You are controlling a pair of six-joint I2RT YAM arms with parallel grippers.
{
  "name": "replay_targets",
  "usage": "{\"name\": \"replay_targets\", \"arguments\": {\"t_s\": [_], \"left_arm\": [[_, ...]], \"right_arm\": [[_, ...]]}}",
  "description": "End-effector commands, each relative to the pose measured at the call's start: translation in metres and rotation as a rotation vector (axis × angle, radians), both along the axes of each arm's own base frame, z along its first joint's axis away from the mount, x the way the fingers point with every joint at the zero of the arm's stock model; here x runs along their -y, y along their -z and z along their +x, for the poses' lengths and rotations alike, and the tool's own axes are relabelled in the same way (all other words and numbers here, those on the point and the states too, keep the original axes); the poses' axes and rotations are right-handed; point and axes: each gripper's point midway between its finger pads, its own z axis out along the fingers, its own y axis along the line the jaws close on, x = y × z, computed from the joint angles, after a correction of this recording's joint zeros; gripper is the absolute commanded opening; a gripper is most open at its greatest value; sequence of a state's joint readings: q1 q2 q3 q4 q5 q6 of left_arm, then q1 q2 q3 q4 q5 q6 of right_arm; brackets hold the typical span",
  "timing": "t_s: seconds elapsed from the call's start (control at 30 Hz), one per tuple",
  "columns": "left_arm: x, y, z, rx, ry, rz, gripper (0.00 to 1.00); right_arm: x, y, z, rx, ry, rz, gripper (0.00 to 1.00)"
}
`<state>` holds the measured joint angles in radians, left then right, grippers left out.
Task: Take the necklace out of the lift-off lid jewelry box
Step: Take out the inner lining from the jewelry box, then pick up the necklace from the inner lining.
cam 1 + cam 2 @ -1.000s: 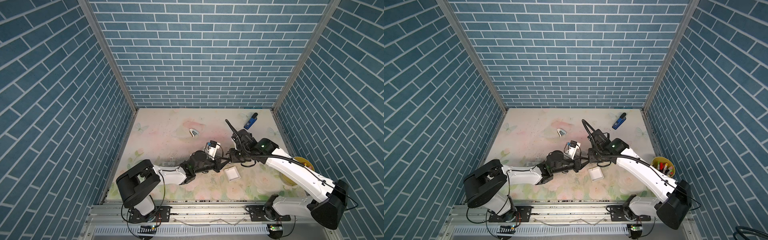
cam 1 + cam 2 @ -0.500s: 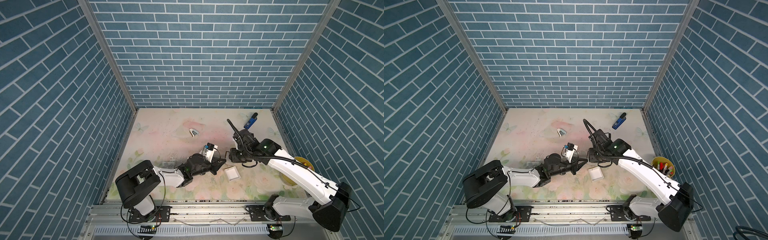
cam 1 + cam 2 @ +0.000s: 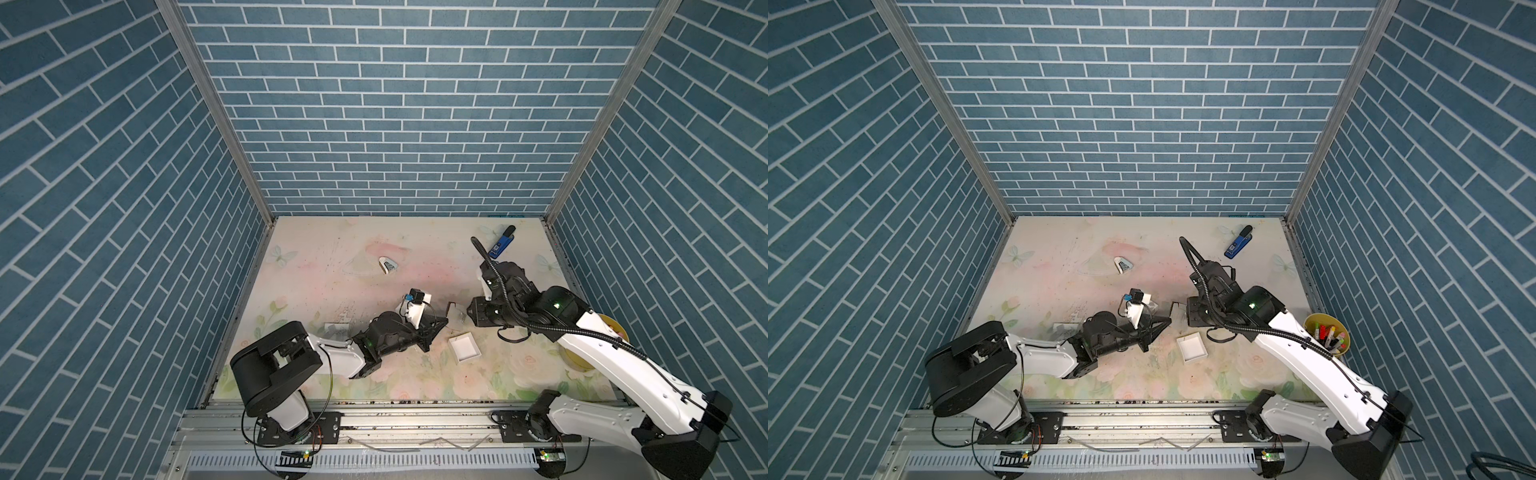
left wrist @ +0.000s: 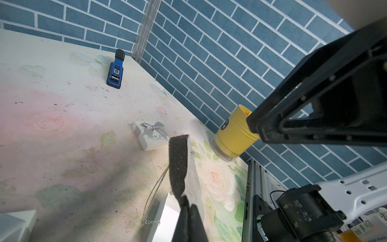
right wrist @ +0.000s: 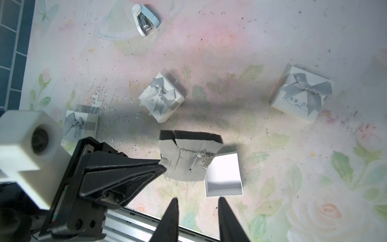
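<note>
Pinching one corner of the pad point(image 5: 184, 167) with the left hand point(image 5: 162, 165), shut tight on it. Holding it tilted, clear of the desk point(image 5: 272, 42), partly over the open box point(image 5: 224, 180) near the middle of the front edge. Carrying the necklace point(image 5: 199, 154) across the pad's grey face, chain hanging off one side towards the box. Hovering just beside the pad with the right hand point(image 5: 198, 202), fingers partly spread, gripping nothing. Lying farther back, well apart: three ribboned boxes point(image 5: 161, 96).
</note>
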<state>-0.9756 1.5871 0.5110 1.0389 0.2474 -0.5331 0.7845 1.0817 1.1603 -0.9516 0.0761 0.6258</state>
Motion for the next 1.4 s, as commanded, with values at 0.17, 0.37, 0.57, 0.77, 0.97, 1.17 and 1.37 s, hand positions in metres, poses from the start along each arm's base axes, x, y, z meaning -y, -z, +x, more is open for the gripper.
{"name": "replay_targets", "arguments": {"t_s": [0.17,0.37,0.57,0.77,0.97,1.17,1.37], "left_arm": [[-0.012,-0.041,-0.006,0.143,-0.004,-0.010,0.00],[-0.021,-0.069,-0.010,0.205,-0.012,-0.014,0.00],[-0.025,-0.105,-0.016,0.259,0.001,-0.033,0.00],[-0.030,-0.138,-0.023,0.304,0.016,-0.051,0.00],[-0.036,-0.156,-0.027,0.330,0.017,-0.070,0.00],[-0.035,-0.167,-0.030,0.338,0.032,-0.098,0.00],[-0.035,-0.178,-0.034,0.344,0.047,-0.123,0.00]], "right_arm": [[0.027,-0.008,-0.003,0.181,-0.036,-0.033,0.33],[0.026,-0.017,-0.007,0.287,-0.110,0.011,0.35],[0.013,-0.026,-0.009,0.385,-0.224,0.055,0.38],[-0.007,-0.036,-0.017,0.524,-0.386,0.126,0.39],[-0.014,-0.043,-0.020,0.583,-0.432,0.170,0.39],[-0.031,-0.046,-0.022,0.579,-0.499,0.213,0.39],[-0.042,-0.046,-0.017,0.593,-0.531,0.217,0.39]]}}
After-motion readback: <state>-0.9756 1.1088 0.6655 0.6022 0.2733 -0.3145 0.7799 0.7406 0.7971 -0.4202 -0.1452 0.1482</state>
